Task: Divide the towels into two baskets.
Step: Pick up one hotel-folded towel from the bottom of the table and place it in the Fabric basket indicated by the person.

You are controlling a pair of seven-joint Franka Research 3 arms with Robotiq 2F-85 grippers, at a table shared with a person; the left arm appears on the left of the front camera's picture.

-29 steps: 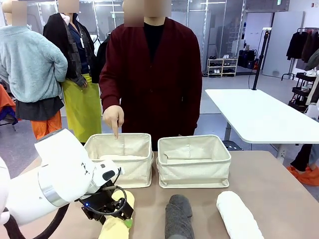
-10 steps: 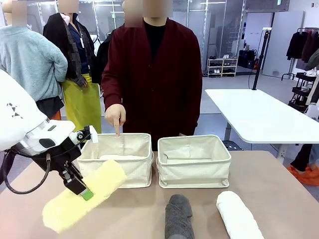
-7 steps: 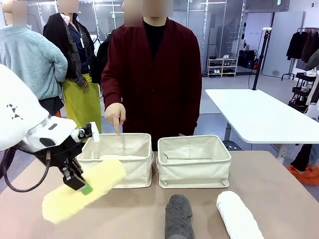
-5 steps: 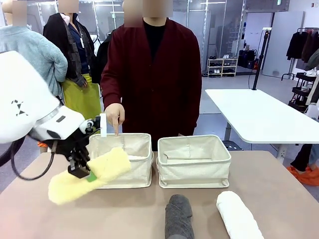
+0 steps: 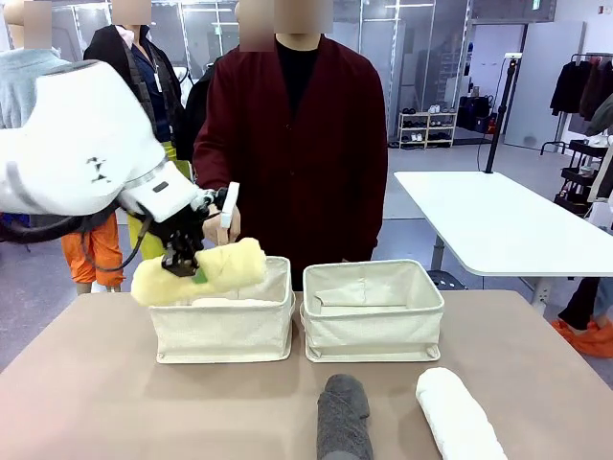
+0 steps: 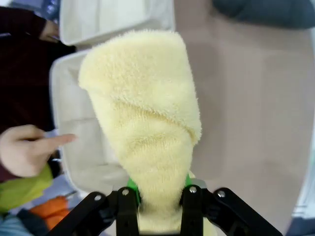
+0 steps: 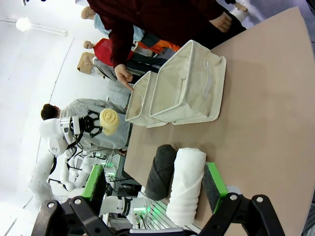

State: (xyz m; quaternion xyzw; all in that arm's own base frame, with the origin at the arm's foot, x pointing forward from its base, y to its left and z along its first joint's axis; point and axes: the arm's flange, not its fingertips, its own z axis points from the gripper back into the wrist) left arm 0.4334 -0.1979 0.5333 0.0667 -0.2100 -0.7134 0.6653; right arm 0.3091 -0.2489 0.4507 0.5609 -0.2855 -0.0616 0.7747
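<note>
Pale yellow towel [image 5: 213, 270] clamped in left gripper [image 5: 182, 263], held in the air over left basket [image 5: 225, 331], cream towel [image 5: 230, 303] inside it. Person's hand [image 6: 24, 155] points at that basket. Right basket [image 5: 374, 331] just beside. Dark grey towel [image 5: 343, 417] and white towel [image 5: 458, 412] lie on table [image 5: 96, 402]. Right gripper [image 7: 155, 184]: jaws wide apart.

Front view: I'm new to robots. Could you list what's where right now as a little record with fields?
Left gripper: shut on the pale yellow rolled terry towel, held above the left cream canvas basket
Right gripper: open, holding nothing
Inside left basket: cream-white rolled towel
Right cream canvas basket: beside the left one
On the table's near side: dark grey rolled towel, white rolled towel
Person's hand: pointing a finger at the left basket
</note>
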